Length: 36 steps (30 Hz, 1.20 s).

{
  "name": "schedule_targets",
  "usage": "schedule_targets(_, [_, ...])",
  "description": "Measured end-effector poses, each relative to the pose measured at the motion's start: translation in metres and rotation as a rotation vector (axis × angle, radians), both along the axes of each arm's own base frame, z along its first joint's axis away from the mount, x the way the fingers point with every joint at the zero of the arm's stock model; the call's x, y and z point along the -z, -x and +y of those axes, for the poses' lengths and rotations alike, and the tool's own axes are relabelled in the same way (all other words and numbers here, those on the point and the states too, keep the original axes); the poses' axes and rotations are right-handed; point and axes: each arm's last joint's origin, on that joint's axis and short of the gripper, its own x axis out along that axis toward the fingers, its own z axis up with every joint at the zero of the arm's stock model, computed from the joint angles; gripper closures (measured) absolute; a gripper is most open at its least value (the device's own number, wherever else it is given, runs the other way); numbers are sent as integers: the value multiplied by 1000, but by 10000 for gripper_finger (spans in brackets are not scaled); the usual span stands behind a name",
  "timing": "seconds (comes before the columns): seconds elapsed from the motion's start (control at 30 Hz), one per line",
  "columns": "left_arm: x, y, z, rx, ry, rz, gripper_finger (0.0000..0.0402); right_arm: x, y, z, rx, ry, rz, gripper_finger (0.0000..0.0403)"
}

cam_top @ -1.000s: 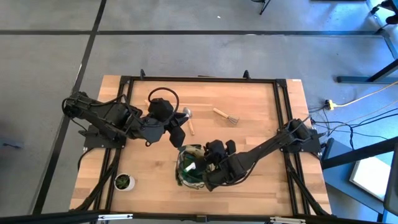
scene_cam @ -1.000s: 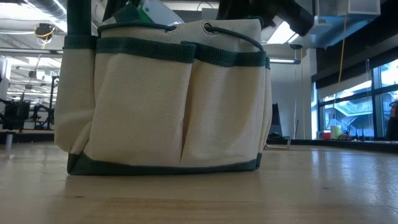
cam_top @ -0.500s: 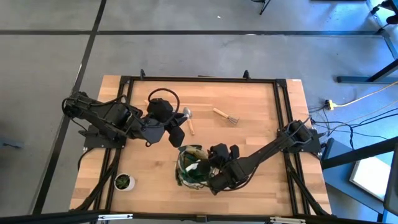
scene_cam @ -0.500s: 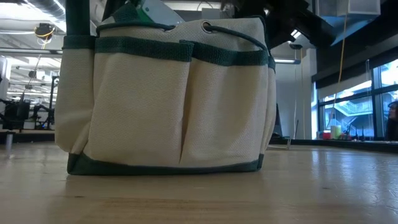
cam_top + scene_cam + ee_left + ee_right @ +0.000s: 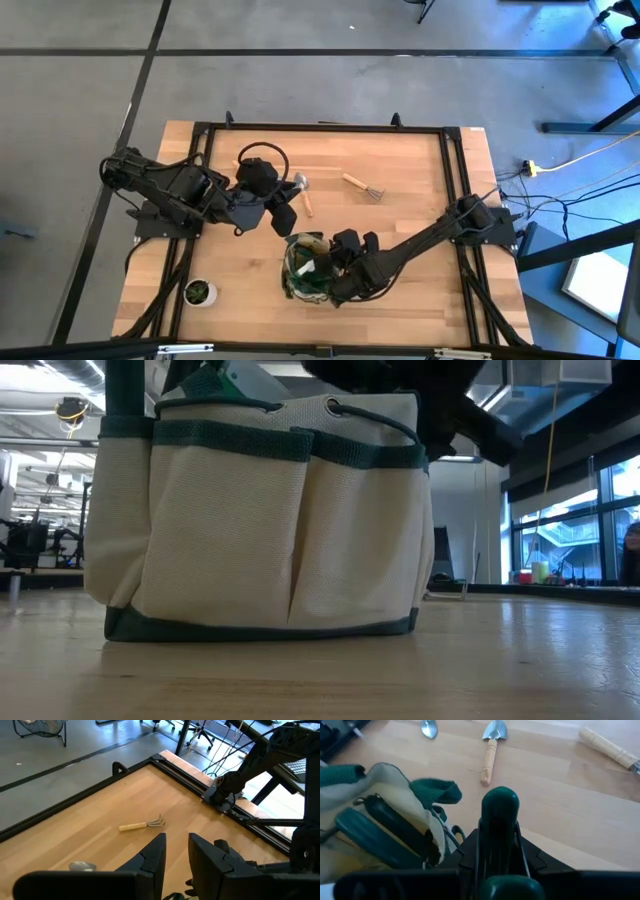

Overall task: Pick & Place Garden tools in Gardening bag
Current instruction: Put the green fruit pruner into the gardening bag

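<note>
The khaki and green gardening bag (image 5: 305, 268) (image 5: 260, 530) stands upright on its base near the table's front. A green and white thing (image 5: 235, 378) sticks out of its top. My right gripper (image 5: 335, 272) (image 5: 499, 835) hangs at the bag's right rim, shut on dark green-handled pruning shears (image 5: 500, 802). My left gripper (image 5: 288, 222) (image 5: 176, 845) hovers at the bag's far rim, where a dark green handle strap (image 5: 125, 390) rises straight up. A wooden-handled trowel (image 5: 305, 197) and a fork (image 5: 362, 186) lie flat on the table beyond the bag. My left gripper is part open and empty. A strip of the bag's green (image 5: 175, 896) shows low down between the fingers. The strap rises straight up while the bag's base stays on the table. My right gripper pinches a shears handle between its two fingers, just below the handle's rounded end (image 5: 500, 800). The fingers slant down from the table's right and lie along the handle. The shears are lifted clear of the table beside the bag's opening (image 5: 395, 820).
A small potted plant (image 5: 199, 292) stands at the near left corner. A second trowel blade (image 5: 427, 727) lies beside the first, under my left arm. A black frame (image 5: 320, 128) runs round the table's edges. Bare wood lies right of the bag.
My right gripper has sunk toward the bag's top with the shears still held and has rolled a little. In the low view the dark arm now hangs lower over the bag's right rim.
</note>
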Motion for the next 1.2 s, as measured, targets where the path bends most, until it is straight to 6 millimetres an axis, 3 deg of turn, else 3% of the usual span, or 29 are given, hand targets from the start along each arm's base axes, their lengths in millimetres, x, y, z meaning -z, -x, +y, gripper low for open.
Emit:
schedule_targets(0.5, [1, 1, 0, 0, -6, 18, 325, 5, -1, 4, -70, 7, 68, 334])
schedule_targets(0.73, [2, 2, 1, 0, -12, 32, 325, 2, 2, 3, -108, 8, 119, 197])
schedule_targets(0.83, [3, 2, 1, 0, -14, 37, 325, -4, 4, 2, -107, -3, 116, 156])
schedule_targets(0.97, [3, 2, 1, 0, -15, 40, 325, -16, 6, -5, -91, 2, 93, 136])
schedule_targets(1.2, [3, 3, 1, 0, -18, 45, 325, -41, 10, -20, -67, 39, 44, 149])
